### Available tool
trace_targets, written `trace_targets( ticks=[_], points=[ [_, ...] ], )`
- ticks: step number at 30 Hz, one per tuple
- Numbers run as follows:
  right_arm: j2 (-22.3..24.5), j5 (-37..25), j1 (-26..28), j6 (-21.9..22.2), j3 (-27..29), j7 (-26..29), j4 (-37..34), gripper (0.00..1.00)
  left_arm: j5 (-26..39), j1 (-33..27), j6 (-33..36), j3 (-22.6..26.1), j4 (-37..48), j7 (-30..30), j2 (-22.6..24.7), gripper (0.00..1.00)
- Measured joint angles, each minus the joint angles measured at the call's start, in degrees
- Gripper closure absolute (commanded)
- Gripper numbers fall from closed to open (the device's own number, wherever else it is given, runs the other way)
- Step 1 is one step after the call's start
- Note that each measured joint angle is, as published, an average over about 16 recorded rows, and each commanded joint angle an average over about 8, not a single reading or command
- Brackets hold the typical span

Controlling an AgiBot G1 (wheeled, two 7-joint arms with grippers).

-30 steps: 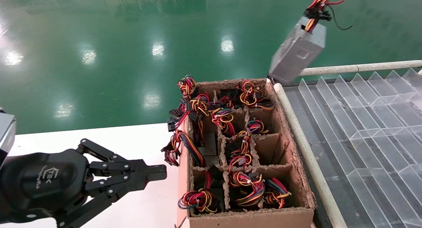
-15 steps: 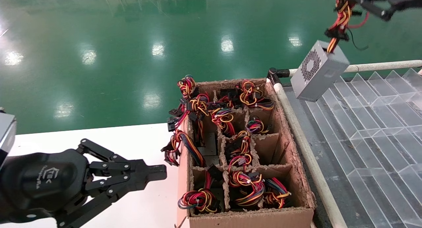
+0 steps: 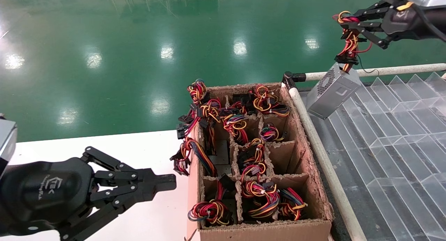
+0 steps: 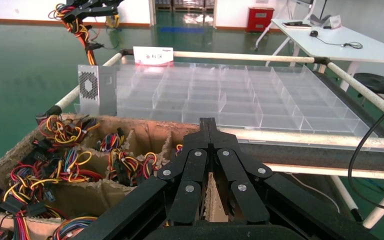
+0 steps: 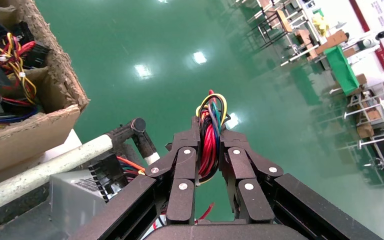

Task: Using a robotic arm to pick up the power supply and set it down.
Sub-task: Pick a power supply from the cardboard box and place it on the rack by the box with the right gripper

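The power supply (image 3: 332,93), a small grey metal box with a perforated vent face, hangs tilted from its red, yellow and black wire bundle (image 3: 348,42). My right gripper (image 3: 348,23) is shut on that bundle high at the far right. The bundle (image 5: 210,130) runs between the right gripper's (image 5: 210,135) fingers, with the box (image 5: 75,200) below. The box sits over the far-left corner of the clear divided tray (image 3: 383,129); I cannot tell whether it touches. From the left wrist, the power supply (image 4: 97,90) appears at that corner. My left gripper (image 3: 167,181) is parked shut over the white table, empty.
A cardboard box (image 3: 313,157) with several compartments holds similar units with coiled coloured wires, just left of the tray. White pipe rails (image 3: 383,71) frame the tray. The white table (image 3: 146,147) lies left of the cardboard box, with green floor beyond.
My right gripper has come down and to the right with the wire bundle. The power supply swung from above the cardboard box's far corner to the tray's corner. The left arm has not moved.
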Motion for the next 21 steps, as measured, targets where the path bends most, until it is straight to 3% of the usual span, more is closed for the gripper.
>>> trace_targets(
  ticks=[11, 21],
  points=[
    [-4.6, -0.1, 3.0, 5.3, 0.2, -7.0, -10.7, 1.0, 0.0, 0.0, 0.0, 0.0, 0.0, 0.0, 0.0, 1.0],
    [-9.3, 0.2, 2.9, 14.8, 0.7, -10.5, -16.6, 1.0, 0.0, 0.0, 0.0, 0.1, 0.0, 0.0, 0.0, 1.0]
  ],
)
